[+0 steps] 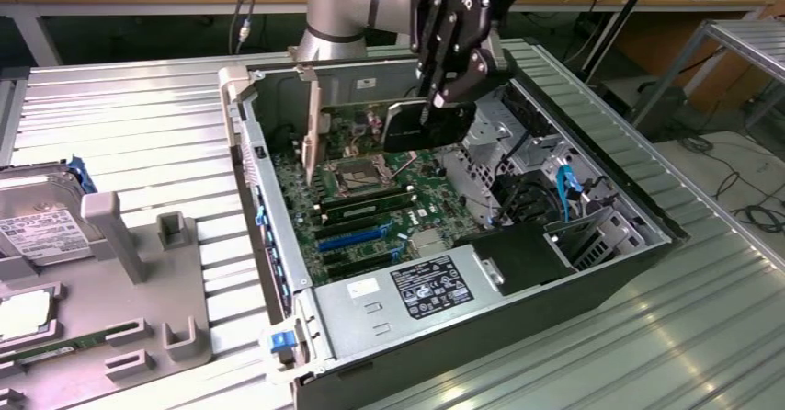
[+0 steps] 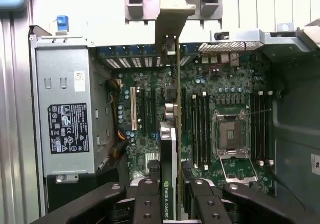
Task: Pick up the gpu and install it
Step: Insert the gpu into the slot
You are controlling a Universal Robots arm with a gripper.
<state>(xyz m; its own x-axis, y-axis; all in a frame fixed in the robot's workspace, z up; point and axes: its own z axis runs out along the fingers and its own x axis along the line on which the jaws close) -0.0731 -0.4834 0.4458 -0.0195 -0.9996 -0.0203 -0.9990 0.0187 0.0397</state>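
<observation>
The claw [image 1: 438, 99] held the gpu [image 1: 415, 127] clamped on edge, upper centre of frame, above the open computer case [image 1: 254, 189].

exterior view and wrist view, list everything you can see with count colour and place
gpu: one, dark, upright over the motherboard, held by the pincer
computer case: one, black and silver, open, middle of the table
motherboard: one, green, inside the case
power supply: one, silver with a black label, inside the case beside the motherboard
hard drive: one, silver with a white label, exterior view's left edge
holder: one, grey, exterior view's left, beside the case
table: one, ribbed silver, under everything
arm: one, silver-grey, above the case
pincer: one, black, shut on the gpu
</observation>
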